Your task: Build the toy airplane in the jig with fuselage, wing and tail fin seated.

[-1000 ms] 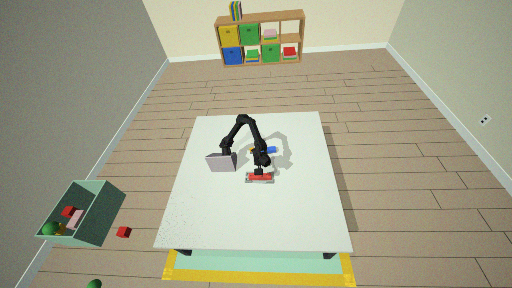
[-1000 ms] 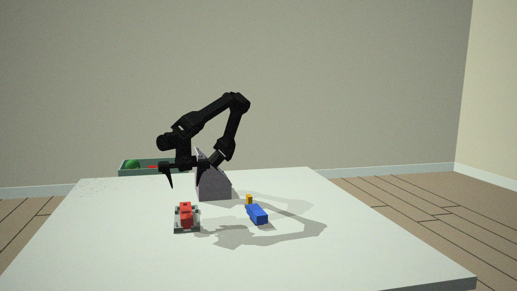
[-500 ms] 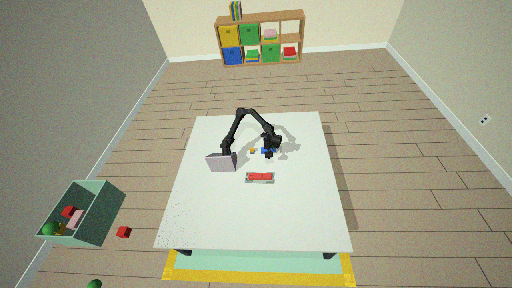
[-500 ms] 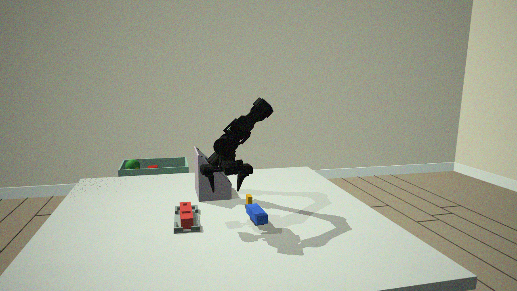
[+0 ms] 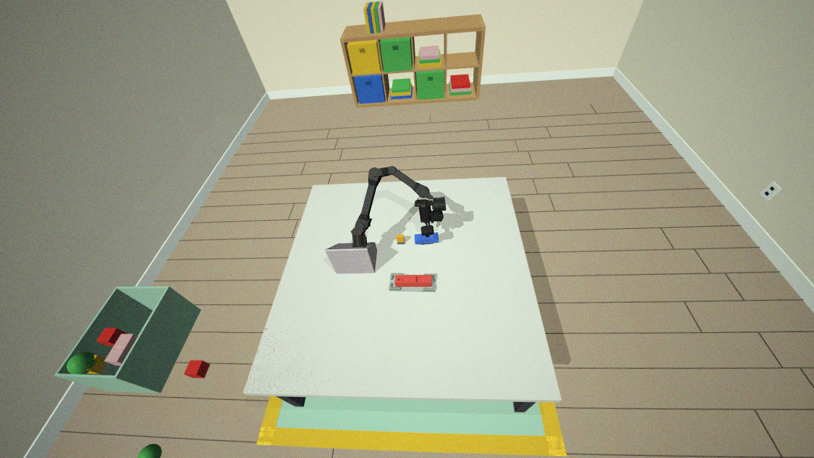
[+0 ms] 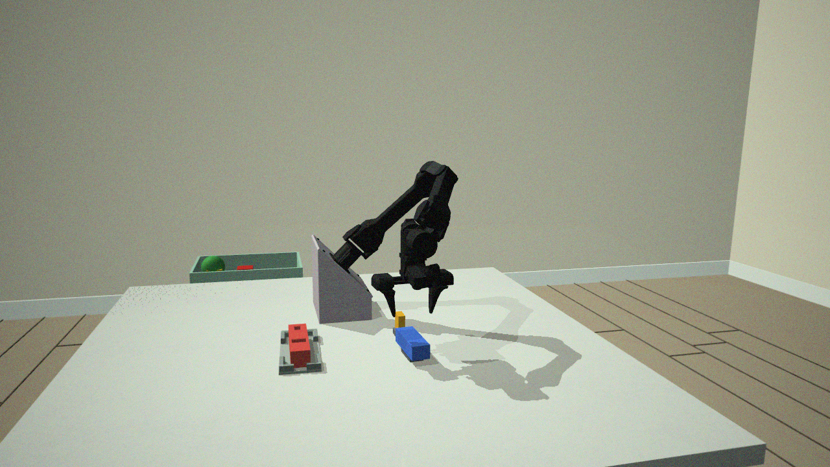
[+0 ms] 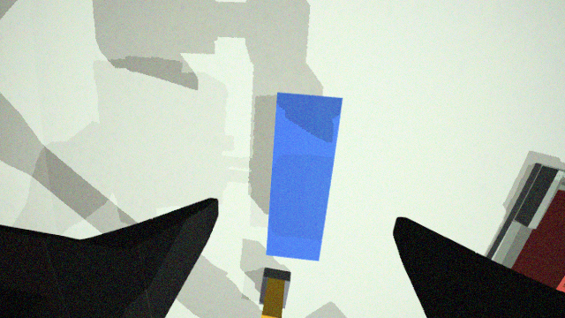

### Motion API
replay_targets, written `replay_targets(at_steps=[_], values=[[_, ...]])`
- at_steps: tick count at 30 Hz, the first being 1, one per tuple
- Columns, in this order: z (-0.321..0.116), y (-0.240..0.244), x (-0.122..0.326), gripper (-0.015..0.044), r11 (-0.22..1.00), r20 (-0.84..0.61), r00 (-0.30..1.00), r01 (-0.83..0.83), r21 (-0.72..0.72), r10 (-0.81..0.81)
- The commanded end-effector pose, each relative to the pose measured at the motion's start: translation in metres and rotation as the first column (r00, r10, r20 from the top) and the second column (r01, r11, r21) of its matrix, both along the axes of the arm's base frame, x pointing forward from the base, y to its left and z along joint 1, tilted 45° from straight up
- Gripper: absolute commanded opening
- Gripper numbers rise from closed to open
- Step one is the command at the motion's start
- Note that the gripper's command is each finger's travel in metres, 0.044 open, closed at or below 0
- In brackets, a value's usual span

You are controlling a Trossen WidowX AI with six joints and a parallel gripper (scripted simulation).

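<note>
The red fuselage (image 5: 413,280) (image 6: 298,344) (image 7: 544,240) lies flat in the grey jig cradle (image 5: 413,289) (image 6: 301,370) (image 7: 512,238), with both sockets facing up. The blue wing (image 5: 425,240) (image 6: 413,343) (image 7: 302,177) lies flat on a small grey holder on the white table (image 5: 398,353), apart from the jig. The small yellow tail fin (image 5: 400,238) (image 6: 399,318) (image 7: 274,298) stands close to one end of the wing. My gripper (image 5: 425,229) (image 6: 412,307) (image 7: 305,215) is wide open and empty. It hangs a little above the wing, with one finger on each side of it.
The arm's grey base block (image 5: 351,257) (image 6: 338,293) stands on the table beside the parts. A green bin (image 5: 142,341) (image 6: 249,266) of toys, a red cube (image 5: 196,368) and a shelf (image 5: 412,60) are on the floor, off the table.
</note>
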State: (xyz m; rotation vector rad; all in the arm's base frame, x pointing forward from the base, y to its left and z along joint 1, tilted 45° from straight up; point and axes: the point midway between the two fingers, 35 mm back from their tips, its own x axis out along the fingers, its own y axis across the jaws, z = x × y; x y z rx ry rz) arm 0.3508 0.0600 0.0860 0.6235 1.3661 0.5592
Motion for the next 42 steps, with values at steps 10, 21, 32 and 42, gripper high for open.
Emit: replay_targets(at_steps=[10, 21, 32, 42], values=[[-0.026, 0.029, -0.001, 0.044, 1.0, -0.019, 1.0, -0.011, 0.007, 0.012], [-0.038, 0.041, 0.002, 0.044, 1.0, -0.019, 1.0, -0.011, 0.007, 0.012], [-0.051, 0.053, 0.003, 0.044, 1.0, -0.019, 1.0, -0.011, 0.009, 0.012], [-0.056, 0.058, 0.003, 0.0335, 1.0, -0.019, 1.0, -0.011, 0.009, 0.012]])
